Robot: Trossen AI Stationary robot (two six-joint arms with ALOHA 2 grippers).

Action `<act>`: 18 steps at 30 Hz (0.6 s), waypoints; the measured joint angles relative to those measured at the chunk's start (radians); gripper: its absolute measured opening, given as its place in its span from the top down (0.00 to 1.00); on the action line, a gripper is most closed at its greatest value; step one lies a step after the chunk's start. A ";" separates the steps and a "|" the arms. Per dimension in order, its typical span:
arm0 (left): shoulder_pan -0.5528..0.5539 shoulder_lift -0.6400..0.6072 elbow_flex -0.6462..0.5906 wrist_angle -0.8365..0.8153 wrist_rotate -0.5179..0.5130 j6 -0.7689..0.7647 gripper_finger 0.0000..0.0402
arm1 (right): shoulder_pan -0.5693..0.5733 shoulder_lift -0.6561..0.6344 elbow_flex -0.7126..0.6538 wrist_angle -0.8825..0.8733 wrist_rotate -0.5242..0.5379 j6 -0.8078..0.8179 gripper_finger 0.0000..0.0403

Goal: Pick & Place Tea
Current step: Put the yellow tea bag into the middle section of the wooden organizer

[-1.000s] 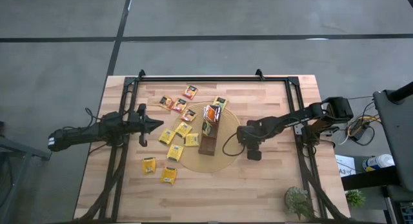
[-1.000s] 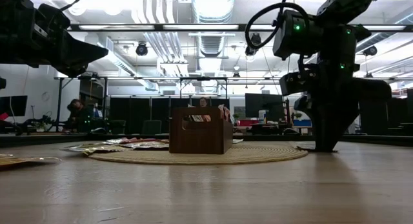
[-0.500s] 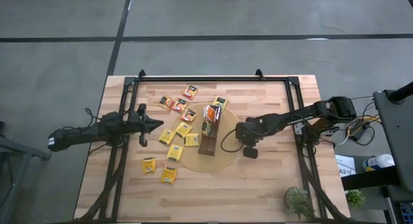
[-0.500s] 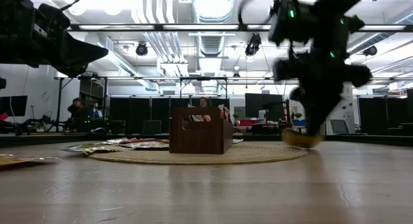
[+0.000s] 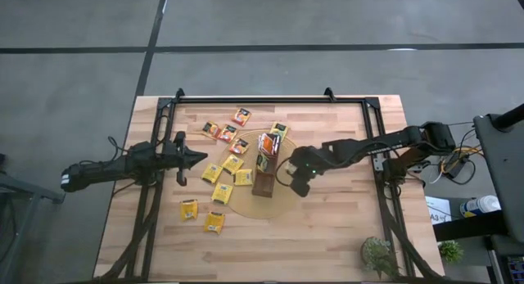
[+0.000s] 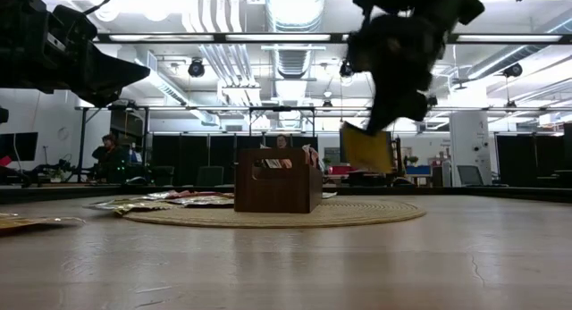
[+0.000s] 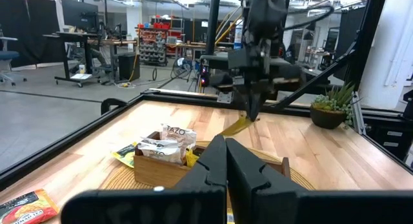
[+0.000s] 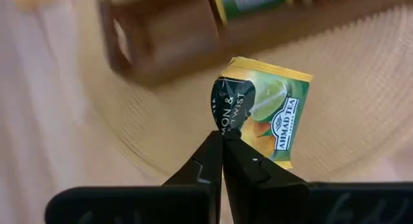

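Green-yellow sachet "AHMAD TEA", pinched by right pincer; left pincer pressed together.

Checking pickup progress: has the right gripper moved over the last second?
Yes. The right gripper, shut on a tea sachet, moved toward the brown tray.

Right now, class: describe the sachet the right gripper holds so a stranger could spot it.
Find the brown tray on the round mat. Just beside it, the right gripper pinches one sachet in the air. It alone hangs off the table; the others lie flat or stand in the tray.
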 joint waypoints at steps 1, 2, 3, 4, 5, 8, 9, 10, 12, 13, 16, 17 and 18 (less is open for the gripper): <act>0.000 0.000 0.000 0.000 0.000 0.000 1.00 | -0.002 0.000 0.005 0.037 -0.006 0.029 0.98; 0.000 0.000 0.000 0.000 0.000 0.000 1.00 | -0.006 0.000 0.011 0.074 -0.010 0.061 0.98; 0.000 0.000 0.000 0.000 0.000 0.000 1.00 | -0.012 0.000 0.014 0.109 -0.013 0.094 0.98; 0.000 0.000 0.000 0.000 0.000 0.000 1.00 | -0.019 -0.001 0.016 0.145 -0.014 0.130 0.98; 0.000 0.000 0.000 0.000 0.000 0.000 1.00 | -0.027 -0.001 0.017 0.181 -0.013 0.167 0.98; 0.000 0.000 0.000 0.000 0.000 0.000 1.00 | -0.053 -0.001 0.018 0.277 -0.012 0.261 0.98; 0.000 0.000 0.000 0.000 0.000 0.000 1.00 | -0.062 -0.001 0.018 0.306 -0.013 0.289 0.98; 0.000 0.000 0.000 0.000 0.000 0.000 1.00 | -0.069 0.004 0.018 0.331 -0.013 0.318 0.98; 0.000 0.000 0.000 0.000 0.000 0.000 1.00 | -0.083 0.015 0.018 0.375 -0.013 0.384 0.98; 0.000 0.000 0.000 0.000 0.000 0.000 1.00 | -0.089 0.024 0.018 0.394 -0.012 0.417 0.98; 0.000 0.000 0.000 0.000 0.000 0.000 1.00 | -0.095 0.056 0.020 0.469 -0.009 0.530 0.98; 0.000 0.000 0.000 0.000 0.000 0.000 1.00 | -0.094 0.067 0.022 0.485 -0.005 0.569 0.98; 0.000 0.000 0.000 0.000 0.000 0.000 1.00 | -0.094 0.080 0.025 0.498 0.007 0.609 0.98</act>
